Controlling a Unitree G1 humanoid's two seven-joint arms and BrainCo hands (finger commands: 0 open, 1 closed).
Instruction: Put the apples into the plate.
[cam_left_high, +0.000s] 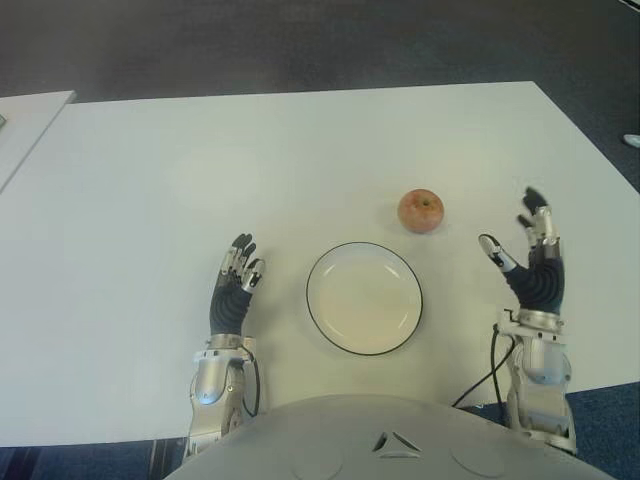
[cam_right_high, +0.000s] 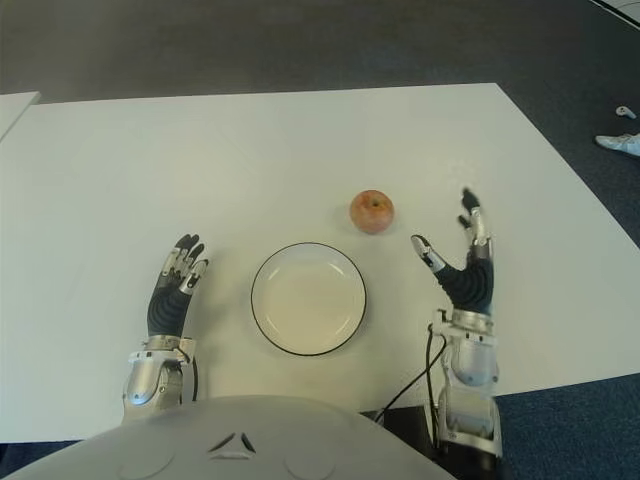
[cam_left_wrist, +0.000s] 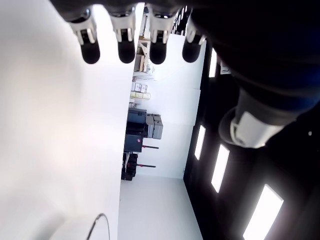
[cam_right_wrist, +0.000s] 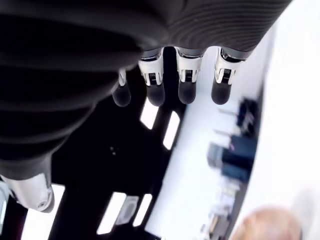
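One apple sits on the white surface, just beyond the far-right edge of the plate, close to it but not touching. Plate is white with a thin dark rim, nothing in it, centred in front of the robot's torso. Right hand shows to the right of the plate and of the apple, palm turned inward toward the apple, thumb splayed out toward it, fingers extended and spread, holding nothing; clear gap between thumb tip and apple. Right wrist view confirms: four fingertips straight out, nothing between them and the palm, blurred apple at the frame corner. Left hand shows to the left of the plate, fingers extended side by side, relaxed, holding nothing; can't tell whether it touches the surface. Left wrist view shows only the fingertips, the thumb, the white surface, a bit of the plate's rim and room background. A cable runs from the right forearm down past the surface's near edge. Edge of a second white table at far left.
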